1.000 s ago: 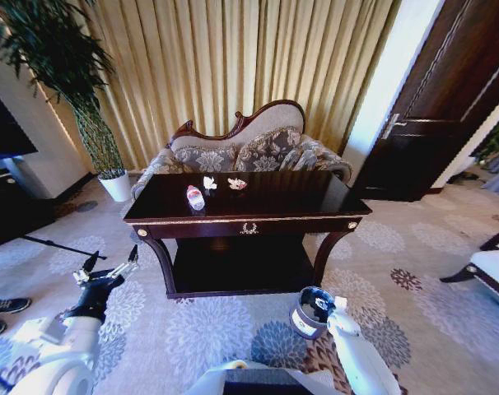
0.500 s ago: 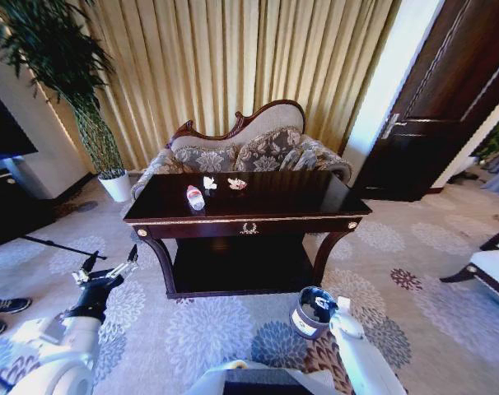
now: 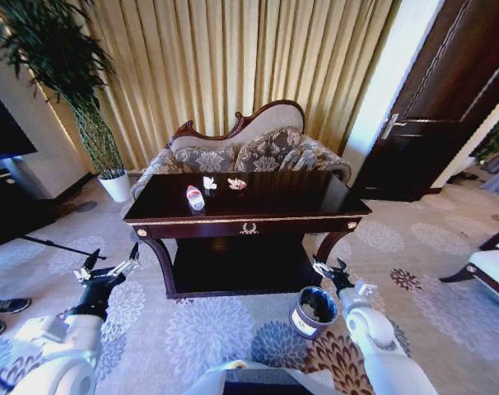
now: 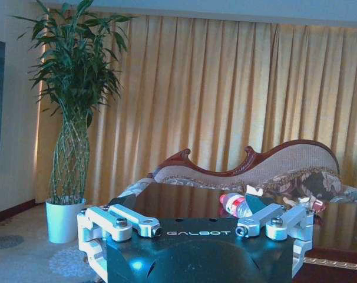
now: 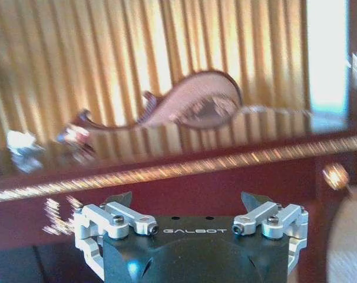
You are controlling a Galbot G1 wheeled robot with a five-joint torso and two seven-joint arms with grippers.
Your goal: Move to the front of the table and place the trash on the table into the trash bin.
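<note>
With both the left pincer (image 3: 109, 267) and right pincer (image 3: 333, 271) spread empty, the bottle (image 3: 195, 197) on the surface (image 3: 299, 193) should be approached squarely, the bin (image 3: 314, 312) being kept clear.

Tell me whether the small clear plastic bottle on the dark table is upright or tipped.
Tipped: the small clear plastic bottle lies on its side on the dark table.

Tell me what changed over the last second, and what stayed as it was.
The right gripper rose up and forward past the trash bin, toward the table, fingers open. The left gripper stayed raised and open. The bottle, the paper scraps and the bin kept their places.
</note>
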